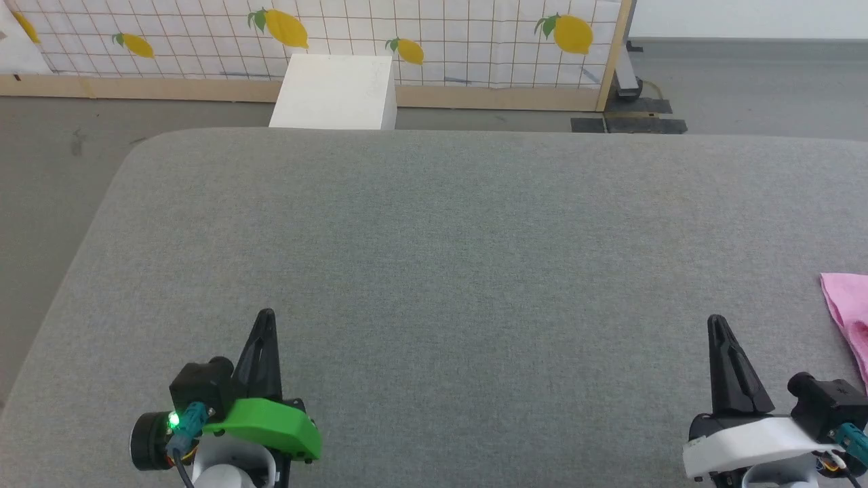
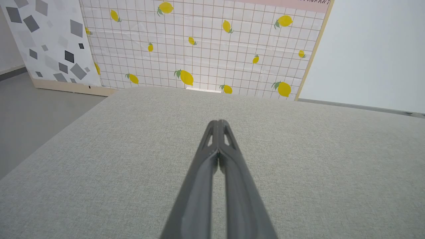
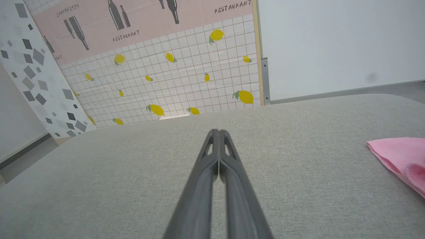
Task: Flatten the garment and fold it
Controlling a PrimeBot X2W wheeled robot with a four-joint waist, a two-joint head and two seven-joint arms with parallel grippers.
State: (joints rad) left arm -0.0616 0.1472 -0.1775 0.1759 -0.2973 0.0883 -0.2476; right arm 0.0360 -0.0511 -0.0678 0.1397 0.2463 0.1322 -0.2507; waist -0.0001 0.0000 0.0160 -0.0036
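Observation:
The pink garment [image 1: 849,313] lies at the far right edge of the head view, cut off by the frame; in the right wrist view the garment [image 3: 400,158] rests on the grey surface to the right of the fingers, with a gathered edge at its near end. My right gripper [image 1: 715,320] is shut with nothing in it, a gripper-width or so left of the cloth and apart from it; its fingertips [image 3: 217,132] touch each other. My left gripper [image 1: 266,314] is shut and empty at the lower left, tips [image 2: 218,122] together over bare fabric.
Both grippers hover over a wide grey upholstered surface [image 1: 447,237] with a rounded far-left corner. Behind it stand a white box [image 1: 336,91] and a lemon-patterned tiled screen [image 1: 434,41]. Grey floor [image 1: 47,176] lies to the left.

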